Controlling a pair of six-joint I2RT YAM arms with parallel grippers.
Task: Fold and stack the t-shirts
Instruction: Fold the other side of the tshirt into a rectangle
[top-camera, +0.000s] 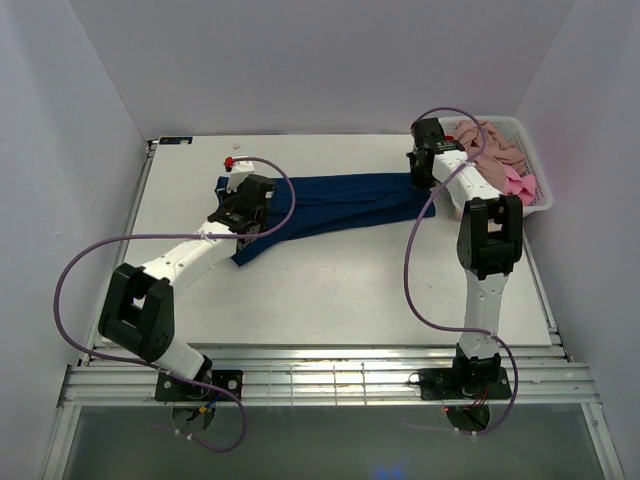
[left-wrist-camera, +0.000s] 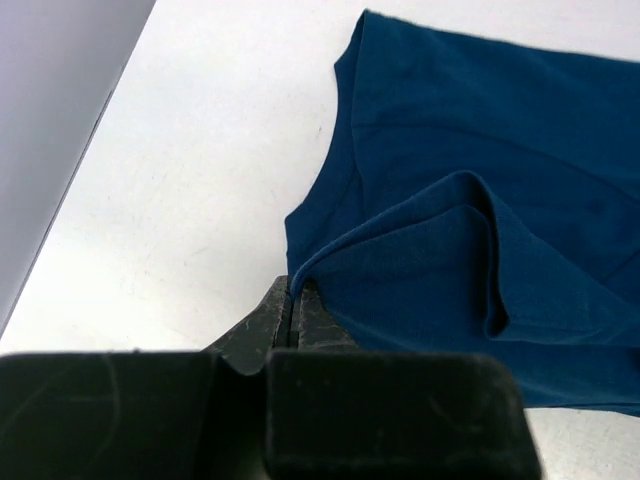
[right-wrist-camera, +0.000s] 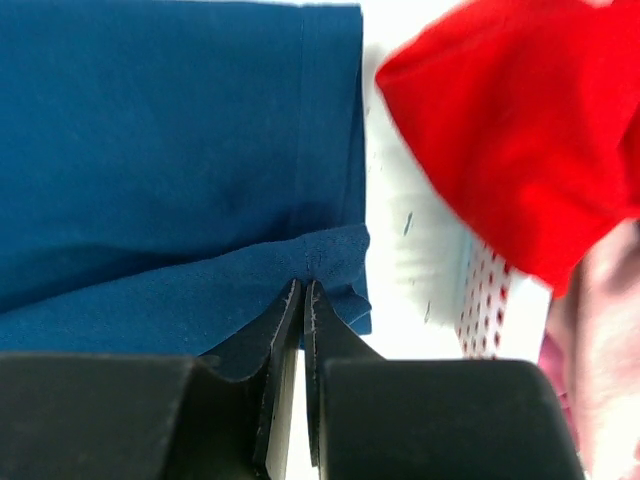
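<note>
I stand near the table (top-camera: 350, 290) and I see the navy tee (top-camera: 340, 205) stretched in a long band across its middle, from the left arm to the right arm, a little slanted; the end at the left side lies nearer to the arm bases, the end at the right side reaches close to the basket (right-wrist-camera: 487, 300).

The left gripper (left-wrist-camera: 295, 292) has its jaws pressed together on an edge of the navy tee; the cloth rises there in a small fold up to the fingertips, and beyond the fold the tee lies flat on the white surface.

The right gripper (right-wrist-camera: 303, 288) is at the other end of the tee; its jaws are nearly together and pinch the hem at a corner, where the cloth is doubled over; the rest of the navy cloth spreads away to the left in that wrist view.

The basket stands at the far right corner of the table, just beside the right gripper; a beige tee (top-camera: 495, 145) is heaped in it, and a bright pink tee (top-camera: 518, 185) shows at its near end; from the right wrist I see also a red tee (right-wrist-camera: 510, 120), above the slotted white wall; how the red one lies among the others I cannot tell.

Both arms reach forward from the near edge, well apart, with purple cables looping beside them.
</note>
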